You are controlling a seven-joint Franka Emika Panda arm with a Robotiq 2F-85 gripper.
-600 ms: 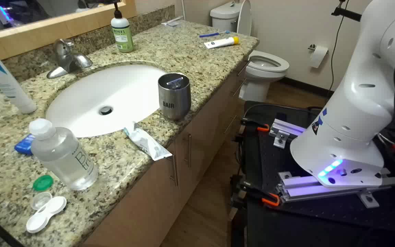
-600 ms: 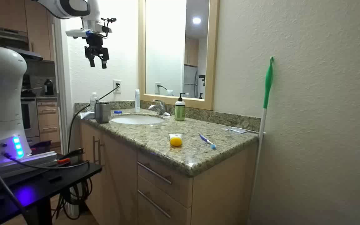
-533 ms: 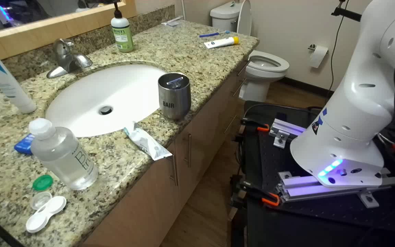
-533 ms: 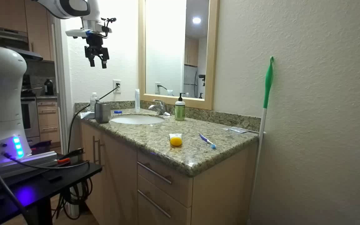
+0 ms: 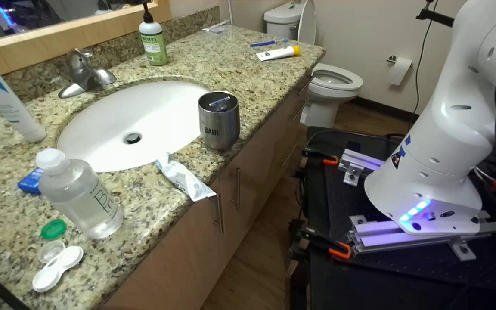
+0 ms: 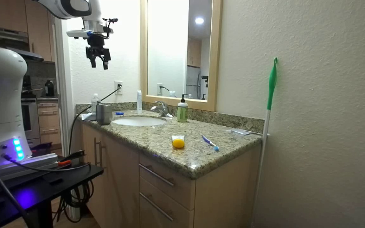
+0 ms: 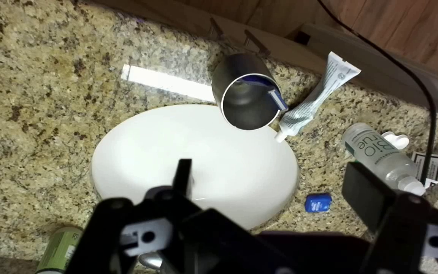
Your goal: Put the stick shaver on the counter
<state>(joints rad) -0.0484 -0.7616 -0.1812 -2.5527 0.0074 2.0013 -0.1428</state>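
Jaws spread above speckled granite counter (image 5: 226,64); stick shaver (image 5: 219,102) in metal cup (image 5: 221,129); toilet (image 5: 335,91) past counter's end.

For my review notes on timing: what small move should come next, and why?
Most likely, lower the open fingers toward the metal cup: in an exterior view they hang above it, nearly in line, holding nothing, and the stick shaver rests inside, its head near the rim.

A green pump bottle (image 5: 153,45) near the chrome faucet (image 5: 85,76), a yellow-capped tube (image 5: 277,53) beside a blue toothbrush (image 5: 263,44)
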